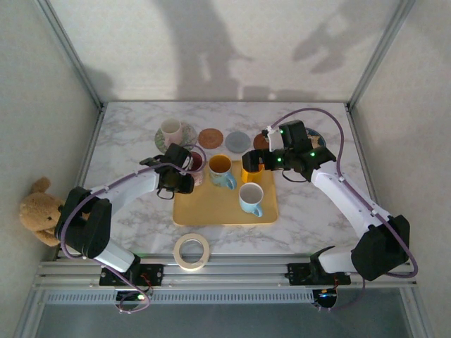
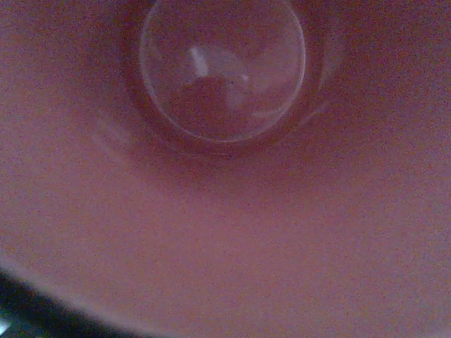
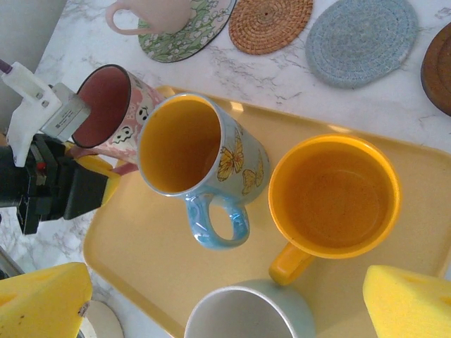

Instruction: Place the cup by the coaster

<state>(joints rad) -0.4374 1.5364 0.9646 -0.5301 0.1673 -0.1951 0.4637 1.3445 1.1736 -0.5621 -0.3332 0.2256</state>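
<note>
The pink cup (image 3: 116, 113) sits at the left edge of the yellow tray (image 3: 176, 267), and the left gripper (image 3: 77, 141) is right on it. Both fingers lie outside the wall, low at the handle side. The jaws are drawn narrow, but the frames do not show whether they actually pinch the handle.

The left wrist view looks straight down the cup to its bottom, so the cup's axis lines up with the gripper's approach and it seems to stand upright.

The bare coasters lie beyond the cup on the far side of the marble table (image 1: 127, 211). The woven coaster (image 1: 210, 138) is nearest, the blue-grey coaster (image 1: 237, 140) is next to it, and the flowered coaster (image 1: 184, 134) already carries a pale cup (image 1: 171, 128).

The left arm is clearly the nearer one. The right gripper (image 1: 252, 169) hangs spread wide over the orange cup (image 3: 335, 197) and holds nothing.

The butterfly cup (image 3: 190, 148) stands just beside the pink one, so a lift has little room on that side.
</note>
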